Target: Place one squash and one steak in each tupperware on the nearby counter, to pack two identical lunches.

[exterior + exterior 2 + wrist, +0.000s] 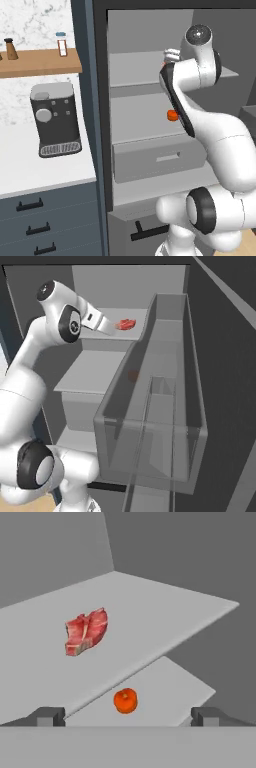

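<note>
A red steak (86,632) with a pale fatty edge lies on the upper fridge shelf (165,612); the right base view has the steak (126,324) just ahead of my gripper (113,327). One round orange-red squash (125,700) sits on the lower shelf, and the squash (172,115) shows beside my forearm in the left base view. My gripper (128,717) hovers above and short of both, open, with nothing between its fingertips (50,716). The tupperware is out of view. The white counter (30,172) lies left of the fridge.
The fridge stands open; its door with a clear bin (150,421) swings out on the right. A grey drawer (157,160) sits under the shelves. A dark coffee machine (54,120) stands on the counter below a wooden wall shelf (40,62).
</note>
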